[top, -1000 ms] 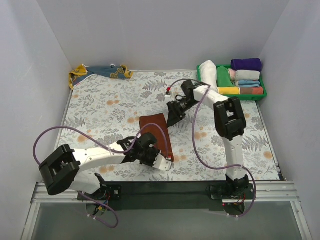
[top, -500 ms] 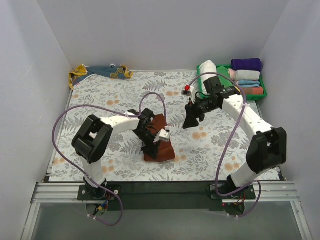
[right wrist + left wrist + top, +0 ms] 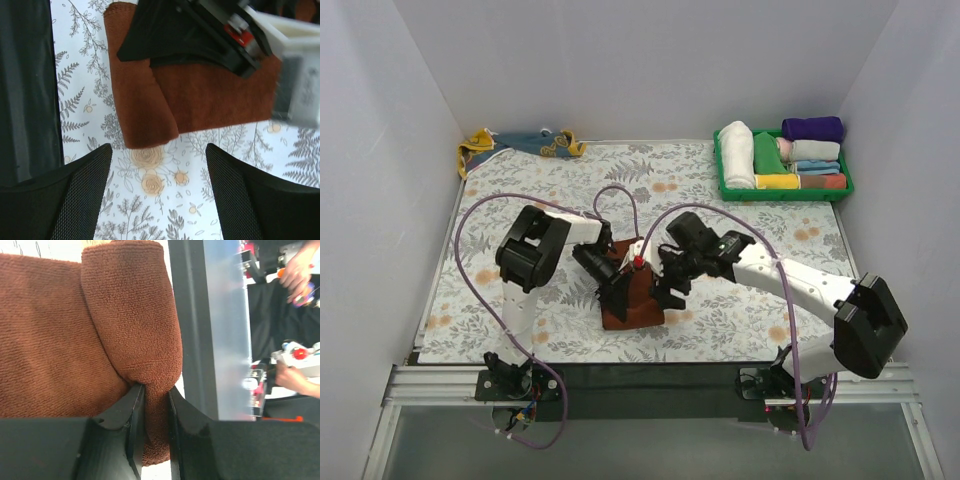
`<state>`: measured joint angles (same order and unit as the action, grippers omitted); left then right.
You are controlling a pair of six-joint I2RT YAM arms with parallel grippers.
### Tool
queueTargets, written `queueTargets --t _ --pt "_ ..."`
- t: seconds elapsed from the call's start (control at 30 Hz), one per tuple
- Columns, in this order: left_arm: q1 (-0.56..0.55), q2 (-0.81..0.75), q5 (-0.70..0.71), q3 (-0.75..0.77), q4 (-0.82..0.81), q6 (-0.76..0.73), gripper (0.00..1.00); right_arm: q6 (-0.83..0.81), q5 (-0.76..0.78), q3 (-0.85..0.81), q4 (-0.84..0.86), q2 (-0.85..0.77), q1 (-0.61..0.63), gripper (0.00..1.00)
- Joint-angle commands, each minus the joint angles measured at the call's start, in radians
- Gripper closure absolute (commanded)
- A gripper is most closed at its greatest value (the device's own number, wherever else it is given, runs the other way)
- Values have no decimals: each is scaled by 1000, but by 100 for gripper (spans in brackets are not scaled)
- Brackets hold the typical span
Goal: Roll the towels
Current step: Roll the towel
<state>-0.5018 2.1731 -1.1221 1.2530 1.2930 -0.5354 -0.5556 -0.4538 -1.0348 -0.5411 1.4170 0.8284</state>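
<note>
The brown towel was a long flat strip on the bench a second ago, and now it is still a long strip but with a fold at its near end, so part of it has been folded or rolled over. The left tool has hardly moved and still sits right on the towel. Its fingers are nearly closed and they pinch a fold at the towel's edge; the wrist view shows a fat rounded bump of cloth just past the pinch. The right tool was up near the green tray half a second ago and has come over close beside the towel. Its fingers are wide apart and hold nothing. The towel lies just ahead of them, not touching. I think this means the rolling of the brown towel has begun, and the right tool has come to help, but the roll does not look tight or done yet. Now the counting. There are two tools. There are two towels to roll: one brown, in the left tool's pinch, and one yellow and blue towel. That one lies crumpled far beyond the left tool, by the back wall, not rolled. There is one green tray, well beyond the right tool, holding rolled cloths packed too close to count.
</note>
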Motion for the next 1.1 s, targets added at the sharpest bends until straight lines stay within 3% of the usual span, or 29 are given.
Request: queueTargets --t 0.0,0.4,0.5,0.6,0.63,0.77,0.9,1.07 --pt "5 62 237 -9 -43 -66 93 -30 125 27 174 19 105 31" --pt "37 83 234 6 -72 -67 88 -14 132 97 311 174 294 33" --pt "46 83 223 11 -77 -67 86 -23 152 114 332 217 308 42" --pt "62 65 220 11 -92 -61 81 -24 144 127 346 238 307 65" --pt "66 57 223 17 -96 -58 79 -18 141 128 345 243 307 76" --pt "104 -7 225 46 -123 -46 70 -3 112 130 317 281 308 96" --pt "160 -93 242 89 -120 -46 61 29 46 99 271 327 304 99" --pt "225 -182 324 121 -130 -69 58 100 -83 47 219 367 250 99"
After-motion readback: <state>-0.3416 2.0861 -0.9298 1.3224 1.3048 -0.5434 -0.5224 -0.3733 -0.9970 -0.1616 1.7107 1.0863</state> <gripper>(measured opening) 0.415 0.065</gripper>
